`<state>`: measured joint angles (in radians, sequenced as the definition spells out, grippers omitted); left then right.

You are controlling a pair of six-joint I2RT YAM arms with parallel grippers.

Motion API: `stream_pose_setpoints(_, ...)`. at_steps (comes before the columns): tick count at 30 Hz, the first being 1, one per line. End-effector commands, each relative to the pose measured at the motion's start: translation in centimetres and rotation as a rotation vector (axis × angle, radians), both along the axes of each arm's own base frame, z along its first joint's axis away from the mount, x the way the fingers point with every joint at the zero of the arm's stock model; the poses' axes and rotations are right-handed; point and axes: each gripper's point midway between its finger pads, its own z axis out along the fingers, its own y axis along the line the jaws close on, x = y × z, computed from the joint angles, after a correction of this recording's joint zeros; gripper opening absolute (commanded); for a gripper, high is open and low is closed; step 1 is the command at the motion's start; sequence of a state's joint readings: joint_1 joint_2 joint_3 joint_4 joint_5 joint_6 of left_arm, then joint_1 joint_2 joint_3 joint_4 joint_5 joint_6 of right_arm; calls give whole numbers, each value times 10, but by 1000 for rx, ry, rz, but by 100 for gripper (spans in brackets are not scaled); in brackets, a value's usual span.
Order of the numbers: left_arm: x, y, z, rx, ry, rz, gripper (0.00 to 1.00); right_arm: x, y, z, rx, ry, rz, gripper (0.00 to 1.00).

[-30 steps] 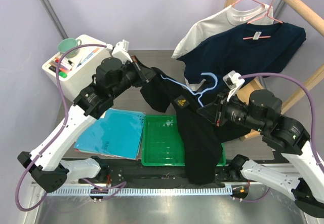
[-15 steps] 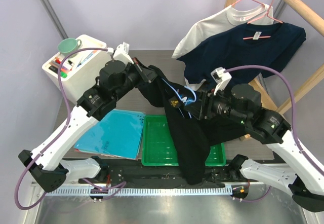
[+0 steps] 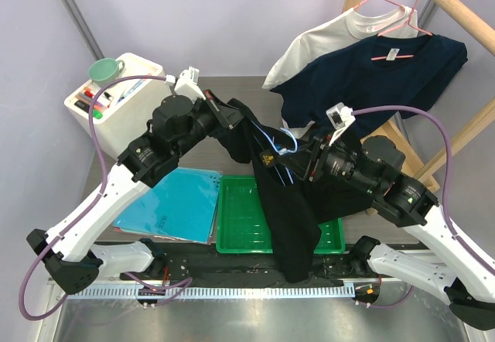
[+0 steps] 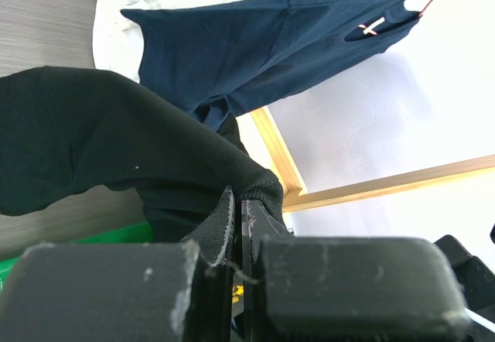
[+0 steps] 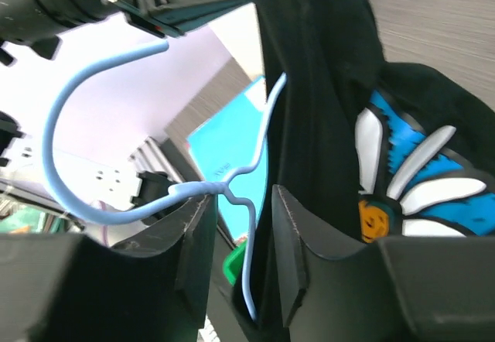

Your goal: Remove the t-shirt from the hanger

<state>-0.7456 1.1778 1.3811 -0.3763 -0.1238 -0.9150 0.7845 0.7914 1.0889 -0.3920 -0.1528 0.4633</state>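
Note:
The black t-shirt point(image 3: 292, 210) hangs between my two arms, its tail draped over the green tray point(image 3: 236, 243). The light blue wire hanger point(image 3: 280, 142) is partly inside it, with the hook sticking out. My left gripper point(image 3: 232, 117) is shut on a fold of the shirt's edge, which shows in the left wrist view point(image 4: 93, 133) pinched between the jaws point(image 4: 236, 203). My right gripper point(image 3: 303, 160) is open, and the hanger's twisted neck point(image 5: 205, 189) sits between its fingers point(image 5: 241, 199). The shirt's flower print point(image 5: 402, 164) shows beside them.
A blue folder point(image 3: 166, 203) lies left of the tray. A white box point(image 3: 116, 98) with a green cup point(image 3: 104, 69) stands at the back left. A navy t-shirt point(image 3: 379, 79) and a white t-shirt point(image 3: 325, 40) hang on pink hangers from a wooden rack point(image 3: 456, 17) at the back right.
My right gripper has moved left and up to the hanger, so its neck now lies between the fingers. The hanger and shirt have shifted left. My left gripper keeps its hold.

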Motion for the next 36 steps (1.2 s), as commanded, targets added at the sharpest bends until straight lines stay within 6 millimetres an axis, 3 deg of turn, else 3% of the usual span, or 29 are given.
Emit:
stream_pose_setpoints(1,0,-2,37,-97,-86,10,0,-7,10,24,110,-45,55,42)
stream_pose_setpoints(6,-3,-10,39,-91,-90,-5,0,-1,16,25,130,-34,52,40)
stream_pose_setpoints(12,-5,-9,41,-93,-96,1,0,-6,17,35,219,-31,67,27)
stream_pose_setpoints(17,-8,-8,43,-90,-108,-2,0,-1,10,27,236,-6,8,1)
stream_pose_setpoints(23,-7,2,43,-47,-127,30,0,-6,-3,24,232,6,-30,1)
stream_pose_setpoints(28,4,17,50,57,-165,110,0,-25,-9,14,165,22,31,1)
stream_pose_setpoints(32,21,7,53,132,-205,112,0,-41,-10,1,99,20,107,1)
stream_pose_setpoints(36,42,12,52,235,-194,193,0,-68,-20,19,145,-53,187,1)
